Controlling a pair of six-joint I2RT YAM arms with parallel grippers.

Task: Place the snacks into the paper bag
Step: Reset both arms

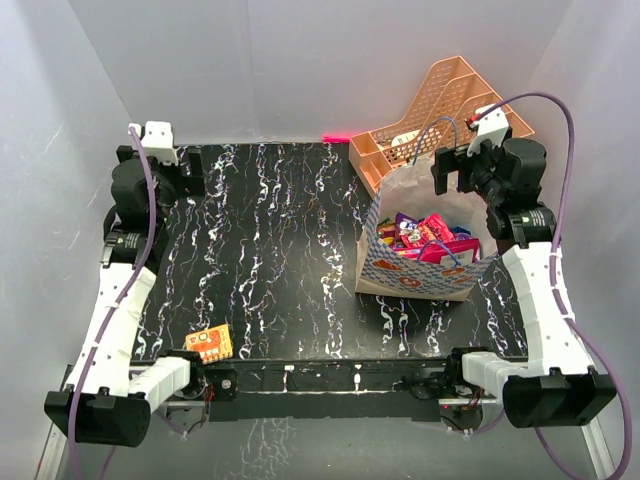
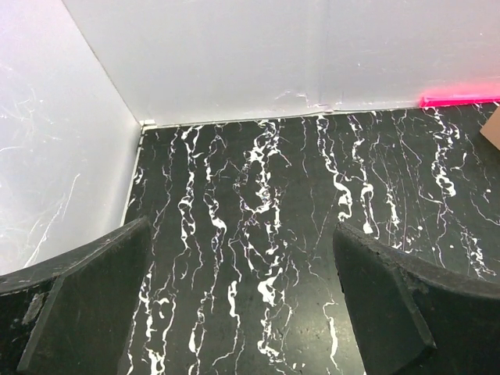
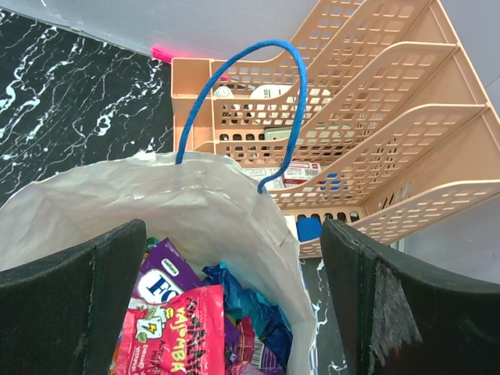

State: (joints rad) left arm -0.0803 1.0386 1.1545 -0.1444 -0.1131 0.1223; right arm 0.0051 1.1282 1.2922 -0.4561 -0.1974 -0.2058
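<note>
The cream paper bag [image 1: 412,275] stands on the right of the table, open and holding several snacks [image 1: 425,235]. In the right wrist view I look down into the paper bag [image 3: 195,195] at a pink packet [image 3: 176,332], a purple one [image 3: 164,273] and a blue one [image 3: 250,305]. My right gripper [image 1: 455,168] hangs open above the bag's rear rim, and nothing sits between the jaws of my right gripper [image 3: 234,312]. One orange snack packet [image 1: 209,343] lies at the table's front left. My left gripper [image 1: 190,168] is open over bare table at the back left; in its own view the left gripper [image 2: 242,312] holds nothing.
A peach mesh file organizer [image 1: 440,110] stands behind the bag against the back wall, with small boxes inside the organizer [image 3: 375,117]. The bag's blue cord handle [image 3: 234,70] arches up. Pink tape [image 1: 336,137] marks the back edge. White walls enclose the black marbled table [image 1: 270,250].
</note>
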